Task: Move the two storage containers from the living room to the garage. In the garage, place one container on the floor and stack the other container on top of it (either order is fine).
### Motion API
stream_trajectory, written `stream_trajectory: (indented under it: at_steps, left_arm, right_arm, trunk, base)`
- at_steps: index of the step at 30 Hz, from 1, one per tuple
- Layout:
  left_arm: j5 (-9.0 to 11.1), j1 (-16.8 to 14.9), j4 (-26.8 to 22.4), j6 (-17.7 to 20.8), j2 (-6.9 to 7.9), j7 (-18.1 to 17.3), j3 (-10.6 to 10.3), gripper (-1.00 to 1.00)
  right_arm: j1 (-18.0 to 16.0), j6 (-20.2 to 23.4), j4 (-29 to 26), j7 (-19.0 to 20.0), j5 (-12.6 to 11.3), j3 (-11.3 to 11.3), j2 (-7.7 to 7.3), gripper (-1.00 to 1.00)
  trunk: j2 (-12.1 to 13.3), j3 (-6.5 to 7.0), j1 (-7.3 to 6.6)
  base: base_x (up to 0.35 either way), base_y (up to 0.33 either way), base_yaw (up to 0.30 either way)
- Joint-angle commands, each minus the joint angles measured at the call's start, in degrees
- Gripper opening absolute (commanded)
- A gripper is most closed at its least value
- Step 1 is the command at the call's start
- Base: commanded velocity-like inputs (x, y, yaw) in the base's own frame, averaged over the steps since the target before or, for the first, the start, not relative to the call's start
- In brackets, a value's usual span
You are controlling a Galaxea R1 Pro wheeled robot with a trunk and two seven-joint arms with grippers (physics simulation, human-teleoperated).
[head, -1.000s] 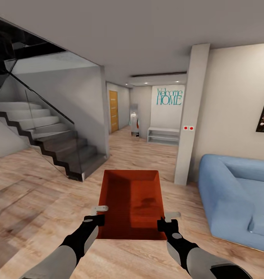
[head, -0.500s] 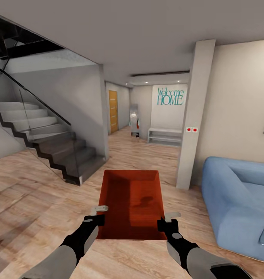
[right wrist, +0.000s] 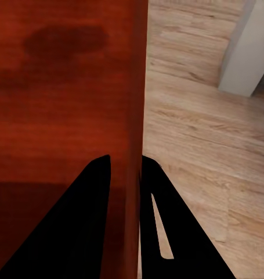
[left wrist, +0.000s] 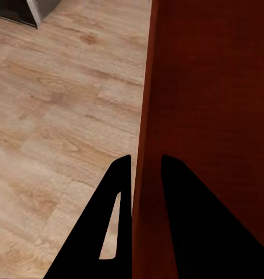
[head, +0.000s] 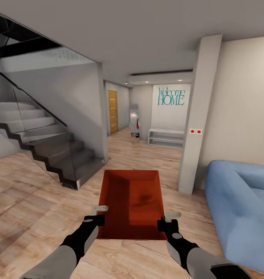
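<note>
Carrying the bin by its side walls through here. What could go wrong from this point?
1. Each gripper, left and right, pinches only a thin side wall of the bin near its close end; most of the bin reaches out ahead, so it may tilt or slip.
2. The way ahead runs between the stairs and the pillar; a drift may clip the bin's corner.
3. The sofa is close on the right.

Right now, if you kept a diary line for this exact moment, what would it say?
place: living room, wood floor | carrying: storage container | left gripper: shut on left wall | right gripper: shut on right wall | ahead: hallway, stairs
</note>
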Motion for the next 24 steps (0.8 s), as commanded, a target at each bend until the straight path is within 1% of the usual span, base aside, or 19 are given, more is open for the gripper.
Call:
stream_trajectory:
  at_steps: [1,24]
  left_arm:
    - [-0.98,-0.01,-0.29,-3.56,0.08,1.71,2.07,-1.0]
    - [-0.99,-0.03,-0.29,-3.56,0.08,1.71,2.07,-1.0]
  right_arm:
    - [0.01,0.07,0.04,0.59,0.78,-3.02,0.01,-1.0]
    - [0.01,0.09,0.04,0.63,0.81,-3.02,0.07,-1.0]
  trunk:
    - [-0.04,-0.03,0.05]
    - [-0.04,-0.03,0.05]
  base:
    - [0.321,0.0,0.0]
    - [0.321,0.0,0.0]
